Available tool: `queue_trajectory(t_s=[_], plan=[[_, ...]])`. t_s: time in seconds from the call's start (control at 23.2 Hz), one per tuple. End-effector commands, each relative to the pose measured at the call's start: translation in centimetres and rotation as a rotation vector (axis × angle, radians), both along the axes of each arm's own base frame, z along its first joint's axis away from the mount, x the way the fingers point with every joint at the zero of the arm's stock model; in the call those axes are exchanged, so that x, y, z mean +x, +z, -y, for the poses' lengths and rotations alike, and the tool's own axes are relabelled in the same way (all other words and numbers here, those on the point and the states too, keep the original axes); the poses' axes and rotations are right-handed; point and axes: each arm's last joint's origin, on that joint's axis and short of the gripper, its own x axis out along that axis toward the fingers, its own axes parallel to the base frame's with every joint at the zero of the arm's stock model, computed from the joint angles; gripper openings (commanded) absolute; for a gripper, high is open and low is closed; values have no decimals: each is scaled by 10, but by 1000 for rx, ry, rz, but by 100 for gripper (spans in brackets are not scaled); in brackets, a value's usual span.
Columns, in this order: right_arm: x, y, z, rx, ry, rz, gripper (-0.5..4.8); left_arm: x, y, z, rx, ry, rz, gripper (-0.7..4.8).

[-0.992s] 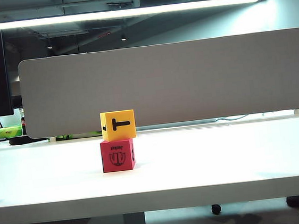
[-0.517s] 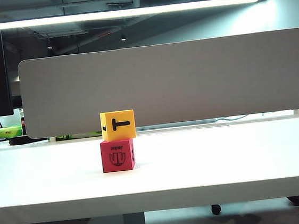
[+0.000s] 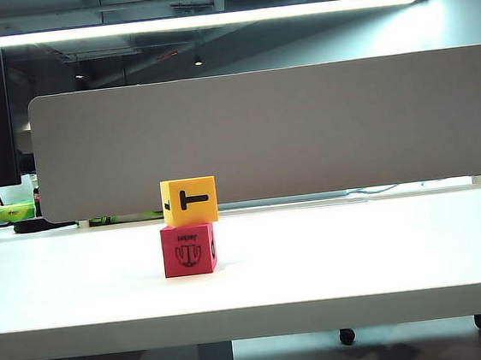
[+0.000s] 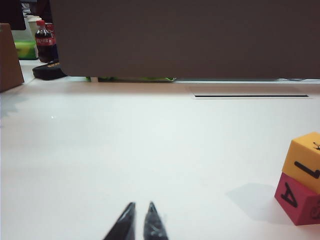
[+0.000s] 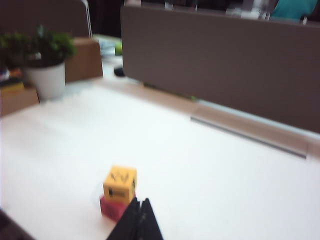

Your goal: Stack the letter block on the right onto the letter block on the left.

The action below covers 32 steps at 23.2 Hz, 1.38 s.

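The yellow letter block (image 3: 189, 202) sits squarely on top of the red letter block (image 3: 188, 249); the two form a two-high stack on the white table (image 3: 360, 253), slightly left of centre in the exterior view. The front face of the yellow block carries a black "T" lying on its side. The front face of the red block carries a black pictogram under a short line of print too small to read.

Neither arm appears in the exterior view.

In the left wrist view, the left gripper (image 4: 139, 221) hangs low over bare table, its two dark fingertips drawn close with only a narrow slit between them and nothing held. The stack stands well apart from it, off to one side.

In the right wrist view, which is blurred, the right gripper (image 5: 138, 218) has its fingertips pressed together and empty. The stack appears just beyond the tips; the gripper is not touching it.

A grey partition panel (image 3: 270, 134) runs behind the table. A cola bottle (image 4: 45, 42) and a potted plant (image 5: 44, 62) stand at the far edge.
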Motion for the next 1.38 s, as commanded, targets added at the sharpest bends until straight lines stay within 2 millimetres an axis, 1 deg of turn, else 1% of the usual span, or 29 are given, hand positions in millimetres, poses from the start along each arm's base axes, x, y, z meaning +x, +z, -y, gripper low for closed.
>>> queue_trajectory(t_s=[0.04, 0.17, 0.26, 0.39, 0.56, 1.12, 1.29, 1.38], plan=[[-1, -4, 2, -21, -33, -28, -2, 0, 3, -1, 30, 29, 23, 26], [1, -9, 3, -30, -100, -31, -2, 0, 3, -1, 18, 49, 20, 26], [3, -14, 2, -27, -128, -42, -1, 0, 2, -3, 12, 93, 10, 26], [4, -23, 0, -44, -109, -56, -1, 0, 1, -5, -8, 160, -6, 26], [6, -33, -3, -80, -110, -76, -1, 0, -4, -5, -10, 166, -51, 26], [6, -35, -2, -104, -113, -89, -1, 0, -5, -5, -9, 167, -67, 26], [8, -32, 14, -58, -178, -75, -1, 0, -5, -5, -9, 167, -67, 26], [9, -32, 27, 29, -148, -74, -1, 0, -5, -5, -9, 170, -67, 26]])
